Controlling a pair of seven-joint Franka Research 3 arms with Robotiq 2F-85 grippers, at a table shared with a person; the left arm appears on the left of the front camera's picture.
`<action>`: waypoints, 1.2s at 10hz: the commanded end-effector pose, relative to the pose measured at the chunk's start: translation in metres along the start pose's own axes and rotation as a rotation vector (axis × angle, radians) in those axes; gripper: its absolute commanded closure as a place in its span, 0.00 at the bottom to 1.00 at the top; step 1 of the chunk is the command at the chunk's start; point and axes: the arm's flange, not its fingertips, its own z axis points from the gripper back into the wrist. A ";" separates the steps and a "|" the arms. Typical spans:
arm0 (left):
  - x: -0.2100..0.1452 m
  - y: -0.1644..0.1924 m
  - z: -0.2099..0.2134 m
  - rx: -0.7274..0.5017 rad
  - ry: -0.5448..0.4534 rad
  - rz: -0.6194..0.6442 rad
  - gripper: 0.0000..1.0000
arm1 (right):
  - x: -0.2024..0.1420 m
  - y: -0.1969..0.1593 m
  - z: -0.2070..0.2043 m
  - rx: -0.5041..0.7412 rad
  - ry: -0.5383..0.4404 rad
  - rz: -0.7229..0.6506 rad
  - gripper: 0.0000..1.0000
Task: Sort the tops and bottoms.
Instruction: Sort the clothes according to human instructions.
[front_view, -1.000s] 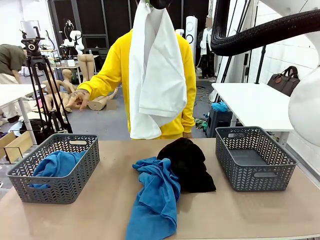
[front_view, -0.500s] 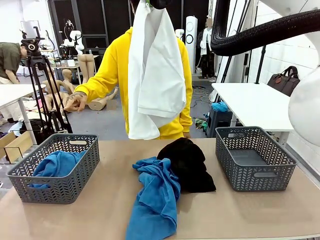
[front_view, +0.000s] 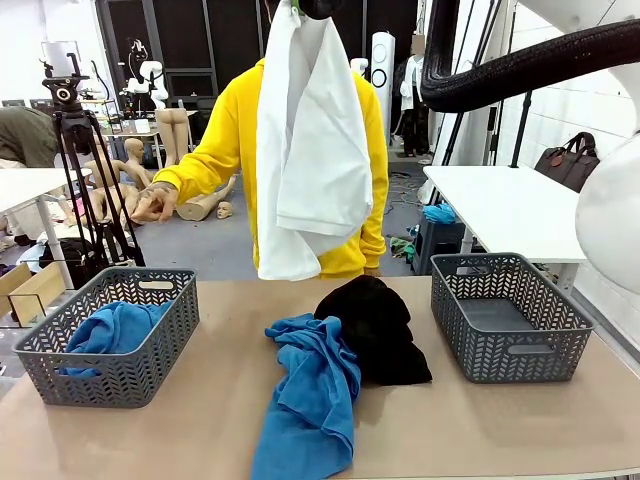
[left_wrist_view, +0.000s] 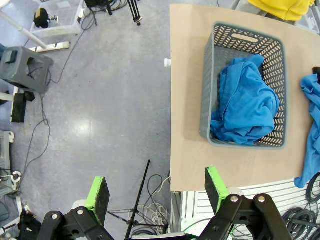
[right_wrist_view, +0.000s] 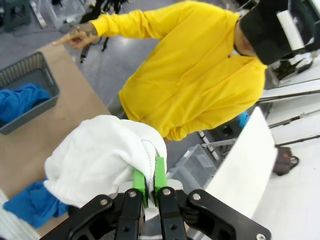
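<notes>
A white top (front_view: 310, 140) hangs high over the table's far side, in front of the person, with my right gripper (front_view: 314, 6) shut on its upper end. In the right wrist view the green pads (right_wrist_view: 148, 182) pinch the bunched white cloth (right_wrist_view: 100, 160). On the table's middle, a blue top (front_view: 310, 400) lies beside the black bottoms (front_view: 375, 325). Another blue top (front_view: 115, 330) fills the left basket (front_view: 150, 370). My left gripper (left_wrist_view: 156, 189) stands open above the floor, off the table's left edge, looking down at that basket (left_wrist_view: 206, 100).
An empty grey basket (front_view: 510, 315) stands at the right. The person in a yellow hoodie (front_view: 225, 130) stands at the far edge and points a hand (front_view: 160, 195) towards the left. A tripod (front_view: 75, 150) stands beyond the left basket.
The hanging white top has swayed only slightly. Both arms and the clothes on the table have stayed put.
</notes>
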 end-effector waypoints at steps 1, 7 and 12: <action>0.000 0.001 0.000 0.003 0.000 0.005 0.00 | 0.044 0.001 -0.018 0.020 -0.023 -0.026 1.00; 0.000 0.001 0.000 0.003 0.000 0.005 0.00 | 0.253 0.023 -0.085 -0.095 -0.140 -0.168 1.00; 0.000 0.001 0.000 0.003 0.000 0.005 0.00 | 0.410 0.068 -0.155 0.065 -0.363 -0.153 1.00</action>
